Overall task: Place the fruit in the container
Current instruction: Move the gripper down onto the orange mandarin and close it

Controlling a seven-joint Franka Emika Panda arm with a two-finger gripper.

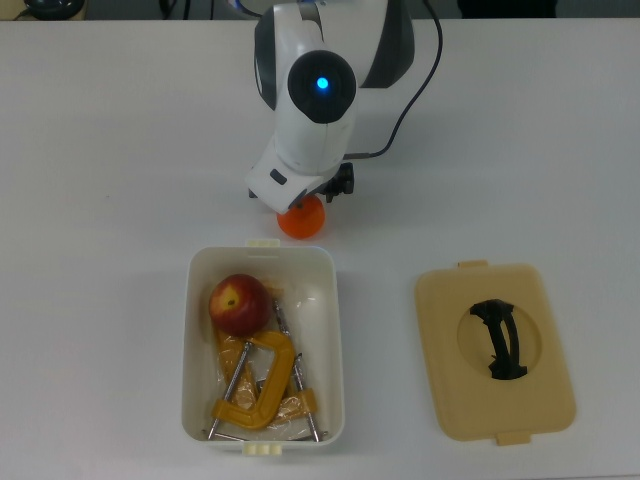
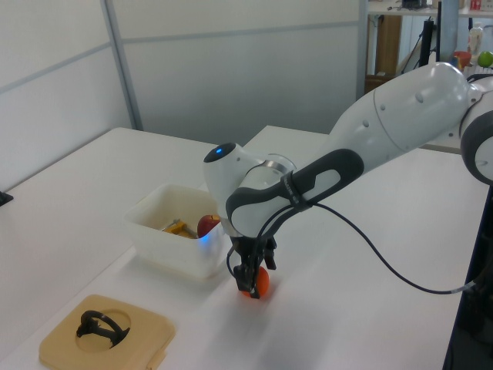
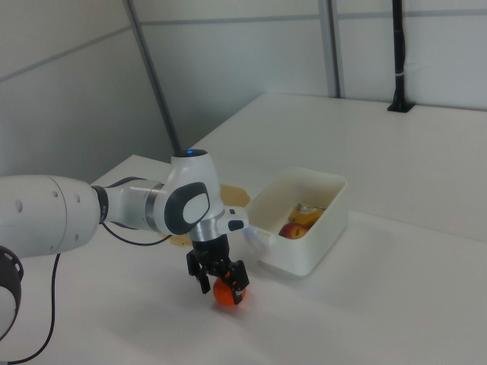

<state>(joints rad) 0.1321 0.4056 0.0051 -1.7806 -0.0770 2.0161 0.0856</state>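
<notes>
On the table, the mandarin (image 3: pixel 226 293) sits between the claw's (image 3: pixel 221 280) fingers.

In the top view the arm's wrist hides the gripper (image 2: pixel 253 280) and the upper part of the mandarin (image 1: pixel 301 220). In the left view the container (image 2: pixel 171 248) wall conceals most of the apple (image 2: pixel 206 226); finger contact with the mandarin appears likely but unconfirmed.
</notes>
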